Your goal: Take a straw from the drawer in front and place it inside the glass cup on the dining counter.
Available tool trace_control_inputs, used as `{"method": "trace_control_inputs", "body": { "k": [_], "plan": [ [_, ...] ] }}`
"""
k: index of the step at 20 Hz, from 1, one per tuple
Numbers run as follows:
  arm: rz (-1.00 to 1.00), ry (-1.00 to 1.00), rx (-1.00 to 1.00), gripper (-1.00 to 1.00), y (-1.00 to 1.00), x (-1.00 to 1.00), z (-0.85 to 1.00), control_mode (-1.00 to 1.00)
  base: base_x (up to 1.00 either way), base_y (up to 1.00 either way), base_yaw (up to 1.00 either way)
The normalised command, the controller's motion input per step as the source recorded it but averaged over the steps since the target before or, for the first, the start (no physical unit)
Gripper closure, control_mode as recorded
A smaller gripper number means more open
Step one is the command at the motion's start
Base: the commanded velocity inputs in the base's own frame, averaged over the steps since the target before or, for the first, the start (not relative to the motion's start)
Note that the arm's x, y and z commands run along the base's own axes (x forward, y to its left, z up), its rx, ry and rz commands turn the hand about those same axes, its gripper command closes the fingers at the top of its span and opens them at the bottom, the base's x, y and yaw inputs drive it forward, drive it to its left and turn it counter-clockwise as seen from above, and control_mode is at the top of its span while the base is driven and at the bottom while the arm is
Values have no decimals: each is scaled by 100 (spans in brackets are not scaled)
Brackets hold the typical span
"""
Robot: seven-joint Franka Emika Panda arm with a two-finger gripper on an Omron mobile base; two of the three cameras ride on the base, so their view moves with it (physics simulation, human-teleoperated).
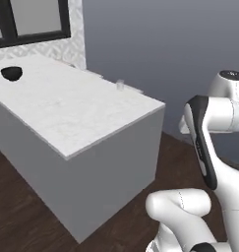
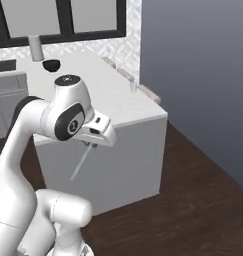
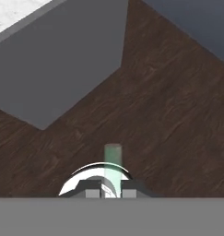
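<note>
Gripper (image 2: 90, 145) is clamped shut on the straw (image 2: 79, 164), which hangs down and tilted from the jaws, off the near side of the dining counter (image 2: 118, 107) and over the dark wood floor (image 3: 168, 115). Hand view shows the straw (image 3: 112, 169) pinched between the fingertips. Glass cup (image 1: 120, 85) stands upright near the counter's far edge. Black bowl (image 1: 12, 73) sits well apart, toward the far left corner.

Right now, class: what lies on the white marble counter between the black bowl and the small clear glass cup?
Nothing: in the left base view, bare marble counter stretches from the black bowl to the clear glass cup.
</note>
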Motion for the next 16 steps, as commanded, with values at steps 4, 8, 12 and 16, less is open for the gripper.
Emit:
{"method": "trace_control_inputs", "body": {
  "k": [4,8,12,16],
  "plan": [
    [0,0,0,100,0,0,0,100,100,-65,35],
    [0,0,0,100,0,0,0,100,100,-66,39],
    [0,0,0,100,0,0,0,100,100,-70,41],
    [0,0,0,100,0,0,0,100,97,-81,41]
  ]
}}
